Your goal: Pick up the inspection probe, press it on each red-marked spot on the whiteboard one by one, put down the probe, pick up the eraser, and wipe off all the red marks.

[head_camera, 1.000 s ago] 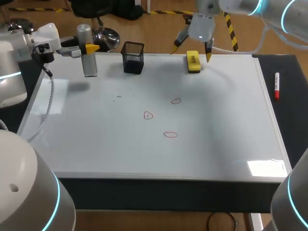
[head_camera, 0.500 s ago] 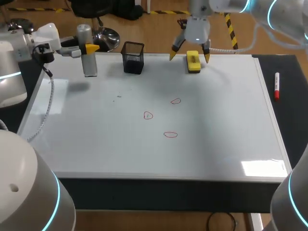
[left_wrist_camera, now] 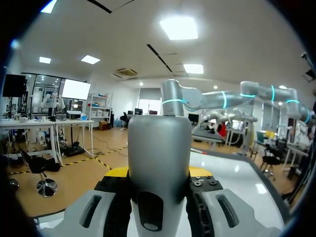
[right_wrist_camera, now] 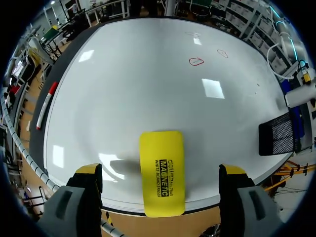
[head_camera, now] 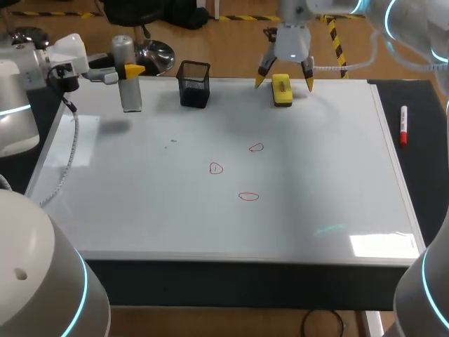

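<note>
Whiteboard (head_camera: pixel 210 225): three red marks, nearest (head_camera: pixel 248 196), next left of it (head_camera: pixel 215 168), farthest (head_camera: pixel 256 147). All intact.

Red marker (head_camera: pixel 403 125) lies off the board's right edge.

Eraser (head_camera: pixel 281 90) lies flat at the far edge, right of centre. My right gripper (head_camera: pixel 284 83) is directly over it, fingers (right_wrist_camera: pixel 88 174) spread wide, one to each side. The eraser is centred between them and touches neither.

Mesh cup (head_camera: pixel 193 83) stands left of the eraser.

Far left: my left gripper (head_camera: pixel 130 70) is clamped on the probe (head_camera: pixel 128 88), which is upright. I cannot tell whether its tip touches the board.
</note>
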Tool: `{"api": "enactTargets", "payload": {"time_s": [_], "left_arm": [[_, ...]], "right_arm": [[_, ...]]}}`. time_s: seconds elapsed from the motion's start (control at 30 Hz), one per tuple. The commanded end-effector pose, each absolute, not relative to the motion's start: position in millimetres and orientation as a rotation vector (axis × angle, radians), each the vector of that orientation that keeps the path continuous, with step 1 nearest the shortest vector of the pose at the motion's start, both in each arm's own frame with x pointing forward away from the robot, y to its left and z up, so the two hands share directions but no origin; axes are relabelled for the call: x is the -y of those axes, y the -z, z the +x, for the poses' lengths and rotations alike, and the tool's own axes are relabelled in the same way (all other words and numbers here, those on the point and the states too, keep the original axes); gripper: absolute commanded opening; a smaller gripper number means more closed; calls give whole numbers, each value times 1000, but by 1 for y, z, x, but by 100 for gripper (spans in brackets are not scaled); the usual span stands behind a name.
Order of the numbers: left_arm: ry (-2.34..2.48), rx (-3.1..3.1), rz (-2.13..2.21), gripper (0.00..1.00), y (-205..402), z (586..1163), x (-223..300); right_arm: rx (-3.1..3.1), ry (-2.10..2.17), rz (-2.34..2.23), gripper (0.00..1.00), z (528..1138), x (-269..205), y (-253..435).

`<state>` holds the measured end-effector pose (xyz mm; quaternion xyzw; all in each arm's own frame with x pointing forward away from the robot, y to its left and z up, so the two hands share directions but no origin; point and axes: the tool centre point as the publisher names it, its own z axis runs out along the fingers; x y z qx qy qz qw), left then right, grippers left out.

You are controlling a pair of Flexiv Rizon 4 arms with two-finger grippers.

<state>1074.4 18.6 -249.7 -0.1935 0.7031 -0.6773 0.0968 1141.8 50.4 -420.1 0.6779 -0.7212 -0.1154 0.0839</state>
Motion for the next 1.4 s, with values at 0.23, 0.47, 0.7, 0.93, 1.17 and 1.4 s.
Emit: {"api": "enactTargets", "payload": {"time_s": [0.23, 0.47, 0.7, 0.93, 1.17, 1.4], "left_arm": [[2003, -2078, -574, 0, 249, 1073, -18], [2003, -2078, -574, 0, 249, 1073, -18], [2003, -2078, -574, 0, 249, 1073, -18], [2003, -2078, -574, 0, 249, 1073, -18], [2003, -2078, -574, 0, 249, 1073, -18], [2003, -2078, -574, 0, 249, 1073, -18]], "right_arm": [[2167, 280, 1991, 100, 1142, -49, 427], [2188, 251, 1974, 100, 1141, -51, 429], [2203, 242, 1963, 47, 1140, -52, 431], [2209, 235, 1951, 0, 1137, -52, 430], [2236, 183, 1911, 0, 1136, -49, 421], [2298, 148, 1873, 0, 1135, -45, 406]]}}
